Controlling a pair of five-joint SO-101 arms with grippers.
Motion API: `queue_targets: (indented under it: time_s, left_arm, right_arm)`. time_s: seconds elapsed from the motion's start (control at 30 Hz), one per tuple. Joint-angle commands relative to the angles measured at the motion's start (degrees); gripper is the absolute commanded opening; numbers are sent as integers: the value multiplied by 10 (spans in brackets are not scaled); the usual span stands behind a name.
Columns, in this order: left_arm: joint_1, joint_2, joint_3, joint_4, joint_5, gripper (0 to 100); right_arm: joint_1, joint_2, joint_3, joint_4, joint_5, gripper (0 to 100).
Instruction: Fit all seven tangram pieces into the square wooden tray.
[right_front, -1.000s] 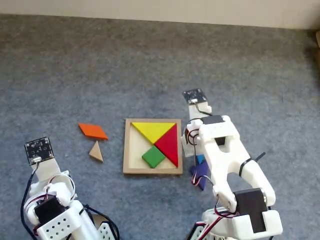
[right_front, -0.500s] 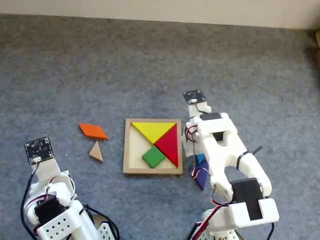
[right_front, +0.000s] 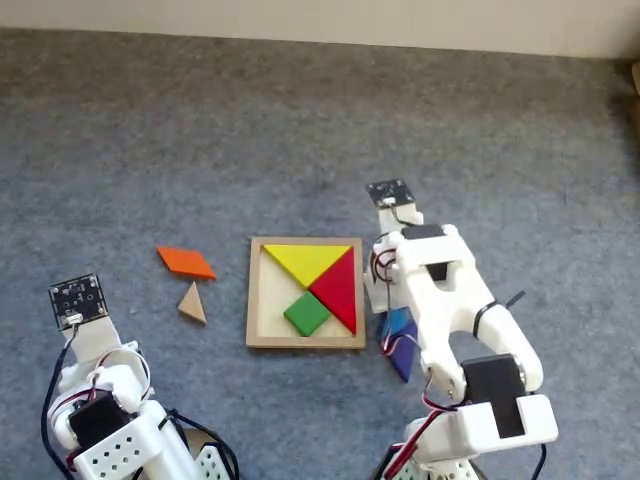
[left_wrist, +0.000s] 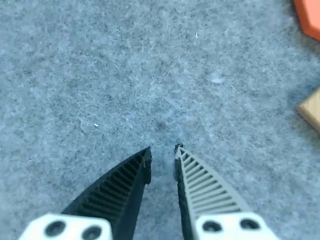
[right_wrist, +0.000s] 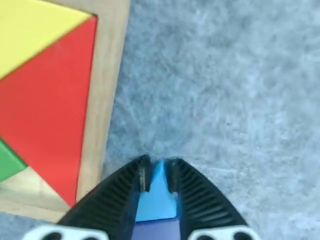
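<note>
Right end effector (right_wrist: 159, 166) gripped the light-blue triangle (right_wrist: 156, 197) by its edges. Probably light, rigid, slick wood, so hold near centre. Left end effector (left_wrist: 162, 152) sat slightly parted, empty.

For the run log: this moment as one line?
tray: yellow, red, green in | right gripper: shut on blue piece beside tray | left gripper: open, empty | orange, tan: left of tray

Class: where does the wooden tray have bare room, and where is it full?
Bare: left side of the tray, between its rim, the yellow triangle and green square. Full: top and right, where the red triangle joins the yellow.
</note>
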Motion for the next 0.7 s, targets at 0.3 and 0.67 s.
queue_targets:
  time_s: [0.3, 0.67]
  left_arm:
    - [-10, -24, 11, 2, 3, 91]
    - [-47, -24, 11, 2, 3, 91]
  right_arm:
    - [0, -164, 36, -6, 32, 53]
    - [-31, -163, 39, 47, -87, 175]
